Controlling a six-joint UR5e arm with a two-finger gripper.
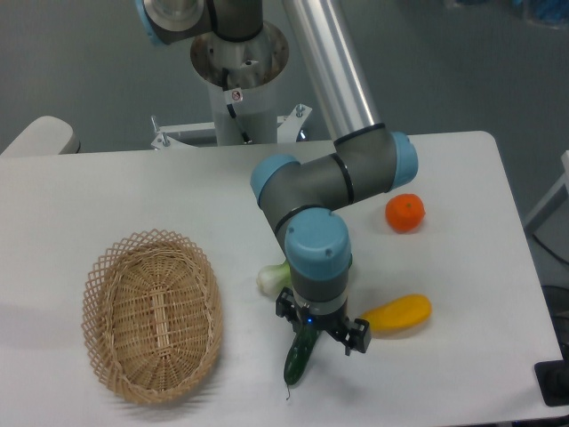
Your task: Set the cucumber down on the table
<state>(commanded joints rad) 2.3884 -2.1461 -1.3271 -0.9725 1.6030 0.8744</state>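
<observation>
The cucumber (297, 360) is small, dark green and glossy. It points down and to the left, with its thin stem tip near the table's front edge. My gripper (307, 338) is right above it and is open, with the cucumber's upper end showing between the fingers. The cucumber's lower end is at or just above the white table (444, 374); I cannot tell whether it touches.
An oval wicker basket (153, 313) stands at the left. A light green leafy vegetable with a white base (272, 277) lies partly behind my wrist. A yellow fruit (397, 314) lies just right of my gripper. An orange (404, 213) sits farther back right.
</observation>
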